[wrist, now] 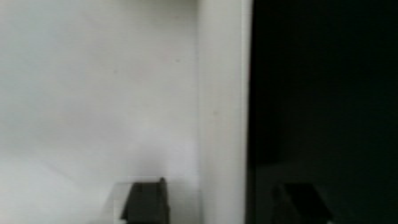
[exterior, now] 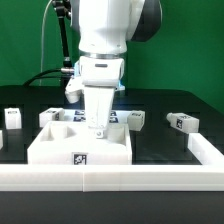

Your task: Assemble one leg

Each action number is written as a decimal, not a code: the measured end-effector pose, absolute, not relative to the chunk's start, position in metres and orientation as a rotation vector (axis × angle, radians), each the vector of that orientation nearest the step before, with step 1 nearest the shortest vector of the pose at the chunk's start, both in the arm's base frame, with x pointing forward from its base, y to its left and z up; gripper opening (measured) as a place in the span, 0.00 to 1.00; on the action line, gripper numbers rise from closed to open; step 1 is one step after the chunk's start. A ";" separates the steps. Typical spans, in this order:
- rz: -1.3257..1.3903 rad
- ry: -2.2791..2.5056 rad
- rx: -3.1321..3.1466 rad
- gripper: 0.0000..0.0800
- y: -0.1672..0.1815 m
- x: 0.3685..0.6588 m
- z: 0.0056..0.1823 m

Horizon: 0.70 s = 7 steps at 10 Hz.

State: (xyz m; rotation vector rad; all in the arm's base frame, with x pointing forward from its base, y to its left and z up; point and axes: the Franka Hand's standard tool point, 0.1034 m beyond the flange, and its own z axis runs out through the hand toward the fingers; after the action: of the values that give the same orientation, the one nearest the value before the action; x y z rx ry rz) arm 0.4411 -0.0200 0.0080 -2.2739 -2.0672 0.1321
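My gripper (exterior: 98, 128) points straight down over the large flat white panel (exterior: 60, 148), near its far edge. In the wrist view the panel (wrist: 89, 100) fills one side and the black table the other, and the panel's edge runs between my two dark fingertips (wrist: 146, 200). The jaws are open and hold nothing; my gripper (wrist: 224, 202) straddles that edge. Small white legs with marker tags lie on the table: two at the exterior view's left (exterior: 12, 117) (exterior: 52, 116) and two at its right (exterior: 137, 119) (exterior: 181, 122). None shows in the wrist view.
A low white wall (exterior: 150, 178) runs along the table's front and turns back along the exterior view's right (exterior: 208, 148). A tag (exterior: 80, 157) is on the panel's front face. A green backdrop stands behind the arm.
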 end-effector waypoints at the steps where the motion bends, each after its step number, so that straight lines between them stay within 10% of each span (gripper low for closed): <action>1: 0.132 -2.067 -2.274 0.14 -0.020 0.441 0.008; 7: 0.117 -2.074 -2.281 0.08 -0.020 0.444 0.010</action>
State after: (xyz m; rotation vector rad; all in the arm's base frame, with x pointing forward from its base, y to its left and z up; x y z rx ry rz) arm 0.4442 -0.0199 0.0096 -2.2807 -2.0735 0.1166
